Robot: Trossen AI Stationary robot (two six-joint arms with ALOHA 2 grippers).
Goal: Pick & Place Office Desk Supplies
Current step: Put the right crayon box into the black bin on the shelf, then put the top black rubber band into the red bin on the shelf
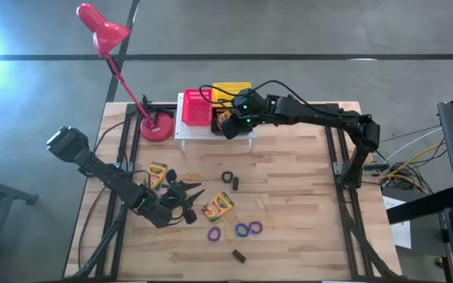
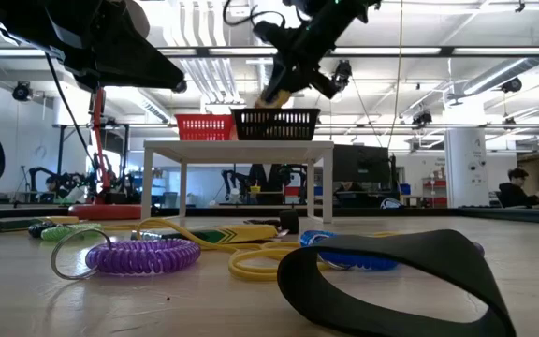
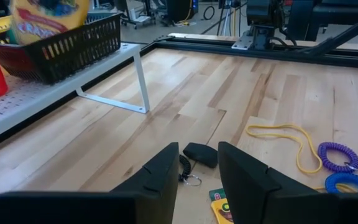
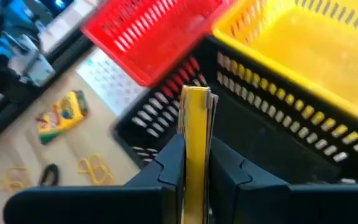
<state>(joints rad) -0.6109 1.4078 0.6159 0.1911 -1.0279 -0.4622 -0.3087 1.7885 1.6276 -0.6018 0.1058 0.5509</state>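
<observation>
My right gripper (image 4: 196, 143) is over the black basket (image 1: 225, 124) on the white rack (image 1: 187, 132), shut on a yellow crayon box (image 4: 196, 118). The same box shows in the low view (image 2: 272, 95). My left gripper (image 1: 191, 198) hovers open above the table's near left. A tiny black block (image 3: 201, 154) and a black coil loop (image 3: 184, 165) lie beyond its fingers. Two more crayon boxes (image 1: 157, 174) (image 1: 218, 207) lie flat on the table, with purple (image 1: 214, 233) and blue loops (image 1: 248, 229) nearby. My right gripper pinches the crayon box between its two fingers, one on each broad face (image 4: 185, 134), with the narrow edge facing the wrist camera. The fingers slant down from the right. The box sticks out past the fingertips, tilted, with its lower end (image 2: 264, 101) at the basket's rim.
A red basket (image 1: 197, 108) and a yellow basket (image 1: 231, 89) stand on the rack beside the black one. The red lamp's base (image 1: 157, 126) sits left of the rack. Yellow bands (image 3: 281, 134) and another black piece (image 1: 238, 255) lie on the near table.
</observation>
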